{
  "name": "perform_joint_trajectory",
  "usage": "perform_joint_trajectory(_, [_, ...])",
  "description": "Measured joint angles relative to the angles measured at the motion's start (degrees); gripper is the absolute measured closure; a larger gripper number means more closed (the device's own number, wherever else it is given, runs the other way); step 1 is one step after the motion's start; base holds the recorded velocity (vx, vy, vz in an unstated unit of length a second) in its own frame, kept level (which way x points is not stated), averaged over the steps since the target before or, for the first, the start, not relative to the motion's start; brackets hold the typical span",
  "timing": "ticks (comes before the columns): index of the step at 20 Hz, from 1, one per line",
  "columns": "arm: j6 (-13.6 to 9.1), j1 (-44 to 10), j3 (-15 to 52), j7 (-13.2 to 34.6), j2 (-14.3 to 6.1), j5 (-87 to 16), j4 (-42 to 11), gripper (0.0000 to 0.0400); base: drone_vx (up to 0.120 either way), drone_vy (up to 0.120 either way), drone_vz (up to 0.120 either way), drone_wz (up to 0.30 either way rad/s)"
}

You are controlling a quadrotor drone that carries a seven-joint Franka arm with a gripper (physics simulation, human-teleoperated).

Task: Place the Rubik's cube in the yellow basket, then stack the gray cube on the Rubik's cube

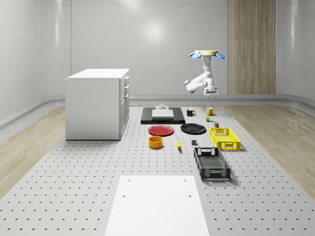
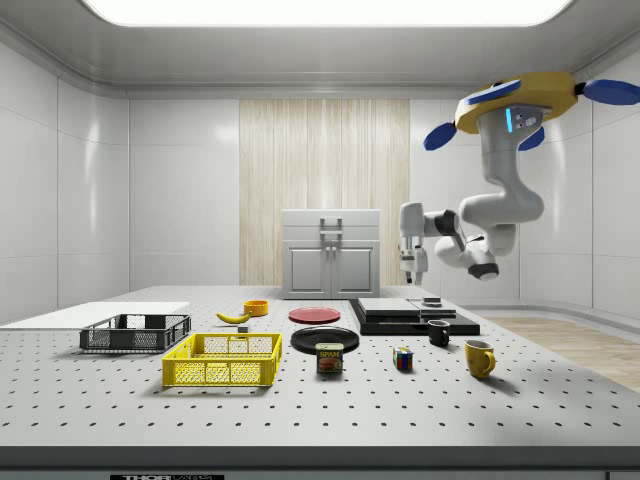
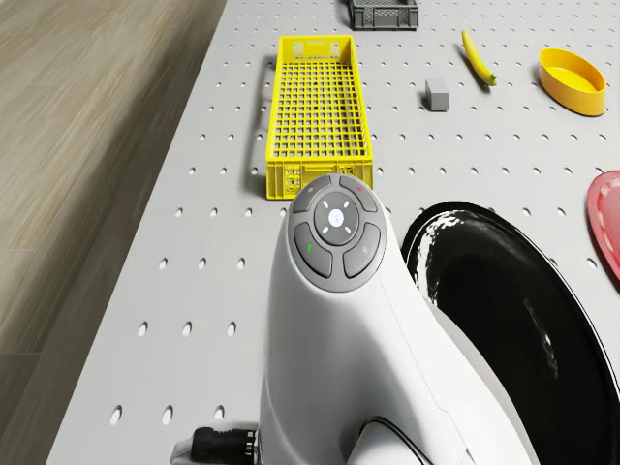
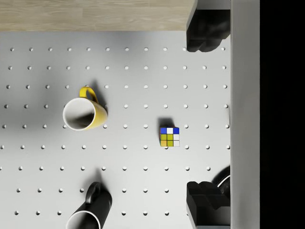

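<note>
Rubik's cube (image 4: 169,137) sat on the surface (image 4: 133,86) pretty much straight below the hovering drone's (image 2: 520,100) tool (image 4: 206,119), fingers spread wide, holding nothing.

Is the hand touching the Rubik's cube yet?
Apart. The side view shows the hand hanging high in the air under the hovering drone, with open space down to the Rubik's cube on the table.
</note>
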Motion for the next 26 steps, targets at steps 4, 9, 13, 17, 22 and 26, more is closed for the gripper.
perform_joint_trajectory(4, [0.19, -1.83, 1.01, 1.31, -1.50, -0.03, -0.06, 0.0000, 0.080, -0.090, -0.120, 0.000])
perform_joint_trajectory(9, [1.07, -3.17, 1.88, 2.37, -3.20, 0.47, -0.01, 0.0000, 0.000, -0.024, -0.120, 0.000])
perform_joint_trajectory(13, [1.99, -3.89, 2.42, 2.98, -4.47, 1.03, 0.07, 0.0000, 0.000, -0.030, -0.120, 0.000])
perform_joint_trajectory(17, [3.00, -4.44, 2.88, 3.47, -5.69, 1.64, 0.15, 0.0000, 0.000, 0.000, -0.120, 0.000])
perform_joint_trajectory(22, [4.28, -5.02, 3.39, 4.00, -7.16, 2.40, 0.25, 0.0000, 0.000, -0.040, -0.120, 0.000])
perform_joint_trajectory(26, [5.30, -5.42, 3.75, 4.38, -8.29, 3.00, 0.33, 0.0000, 0.000, 0.000, -0.120, 0.000])
